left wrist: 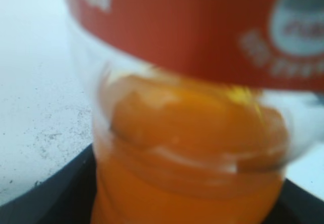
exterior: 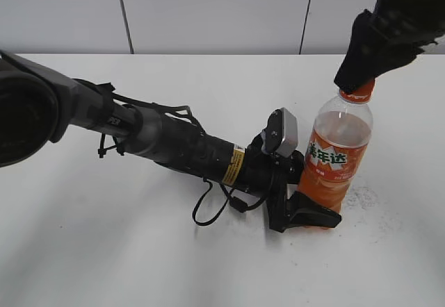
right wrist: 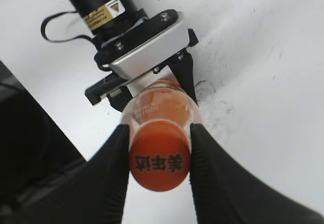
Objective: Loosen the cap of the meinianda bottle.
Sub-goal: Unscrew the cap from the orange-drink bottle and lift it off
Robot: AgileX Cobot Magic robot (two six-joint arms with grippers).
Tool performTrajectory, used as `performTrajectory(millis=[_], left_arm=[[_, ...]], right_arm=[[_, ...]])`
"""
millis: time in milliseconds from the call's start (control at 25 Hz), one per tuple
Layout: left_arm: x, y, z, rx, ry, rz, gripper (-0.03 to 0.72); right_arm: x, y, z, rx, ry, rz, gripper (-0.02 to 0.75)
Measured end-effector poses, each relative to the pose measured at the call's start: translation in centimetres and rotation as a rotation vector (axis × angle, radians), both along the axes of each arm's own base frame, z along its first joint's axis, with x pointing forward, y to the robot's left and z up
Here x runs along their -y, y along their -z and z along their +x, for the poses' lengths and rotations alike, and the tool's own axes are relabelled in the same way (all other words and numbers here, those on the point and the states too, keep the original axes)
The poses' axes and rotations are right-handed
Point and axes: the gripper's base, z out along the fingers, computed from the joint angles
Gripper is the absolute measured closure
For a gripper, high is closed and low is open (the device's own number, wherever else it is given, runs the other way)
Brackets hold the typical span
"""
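Note:
The meinianda bottle (exterior: 334,161) stands upright on the white table, clear plastic with orange drink and an orange label. My left gripper (exterior: 306,213) is shut on its base; the left wrist view shows the bottle (left wrist: 192,148) blurred and very close between the dark jaws. My right gripper (exterior: 358,78) comes down from above and is shut on the orange cap (right wrist: 160,155), one finger on each side. The cap top shows dark printed characters. In the exterior view only the cap's lower edge (exterior: 359,93) shows under the fingers.
The white table (exterior: 104,251) has dark scuff specks near the bottle base (exterior: 365,196). The left arm's black cable (exterior: 208,210) loops on the table. A pale panelled wall (exterior: 208,8) stands behind.

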Motion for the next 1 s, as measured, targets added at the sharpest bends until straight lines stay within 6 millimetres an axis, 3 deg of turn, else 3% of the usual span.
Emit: performTrajectory(millis=[120, 240, 320, 360, 480, 560, 640, 760, 920, 1000], left_arm=[[0.00, 0.01, 0.01, 0.000, -0.001, 0.001, 0.135], [0.00, 0.01, 0.01, 0.000, -0.001, 0.001, 0.135], [0.00, 0.01, 0.00, 0.000, 0.000, 0.001, 0.135], [-0.01, 0.01, -0.01, 0.001, 0.002, 0.001, 0.135], [-0.01, 0.02, -0.03, 0.004, 0.005, 0.001, 0.135], [-0.01, 0.02, -0.03, 0.005, 0.006, 0.001, 0.135], [-0.01, 0.02, -0.03, 0.005, 0.006, 0.001, 0.136], [-0.02, 0.02, -0.04, 0.005, 0.006, 0.001, 0.136], [0.00, 0.00, -0.02, 0.005, 0.006, 0.001, 0.136], [0.00, 0.00, -0.02, 0.005, 0.006, 0.001, 0.136]], right_arm=[[0.02, -0.06, -0.05, 0.082, -0.241, -0.048, 0.472], [0.02, -0.06, -0.07, 0.100, -0.300, -0.059, 0.465], [0.03, -0.05, -0.06, 0.093, -0.280, -0.057, 0.412], [0.05, -0.05, -0.04, 0.078, -0.230, -0.050, 0.326], [0.04, -0.05, -0.05, 0.021, -0.059, -0.014, 0.181], [0.01, -0.06, -0.06, -0.042, 0.121, 0.026, 0.157], [0.01, -0.06, -0.06, -0.121, 0.357, 0.073, 0.177], [0.04, -0.05, -0.05, -0.176, 0.526, 0.104, 0.256], [0.01, -0.06, -0.05, -0.186, 0.550, 0.112, 0.444], [-0.02, -0.07, -0.04, -0.179, 0.532, 0.112, 0.470]])
